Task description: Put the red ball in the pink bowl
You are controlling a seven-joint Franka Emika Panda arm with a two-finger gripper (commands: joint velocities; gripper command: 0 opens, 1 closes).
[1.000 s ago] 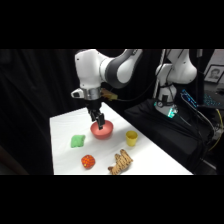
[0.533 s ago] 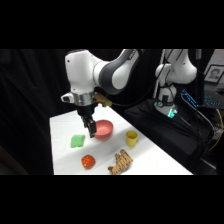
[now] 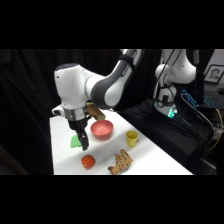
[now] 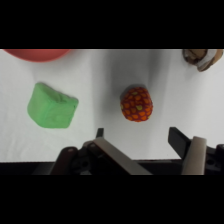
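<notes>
One table (image 3: 150, 162), white, carries everything; one white arm (image 3: 107, 87) reaches over it from the upper right and comes down above the table's left part. One gripper (image 3: 83, 143) hangs from it over the near edge of the green lump, well above the table and apart from the ball; in the wrist view its two fingers (image 4: 181, 142) stand wide apart with bare table between them, so it is released and grasps nothing.

One bowl (image 3: 102, 129), coral pink and the biggest dish here, sits upright near the table's middle, just right of the gripper; in the wrist view only a strip of its rim shows at the top left (image 4: 37, 53); nothing can be seen inside it. One striped brown and cream thing (image 3: 120, 162) lies near the front edge, right of the ball; the wrist view catches a corner of it at the top right (image 4: 202, 57). One green lump (image 3: 76, 141), soft-edged, lies left of the bowl and partly behind the gripper. One yellow cup (image 3: 131, 137) stands upright to the right of the bowl, apart from it.

One ball (image 3: 88, 161), red-orange and speckled, rests on the table at the front, near the bowl's near side and outside it; in the wrist view it (image 4: 136, 104) lies ahead of the gap between the fingers, with the green lump well to its left.
</notes>
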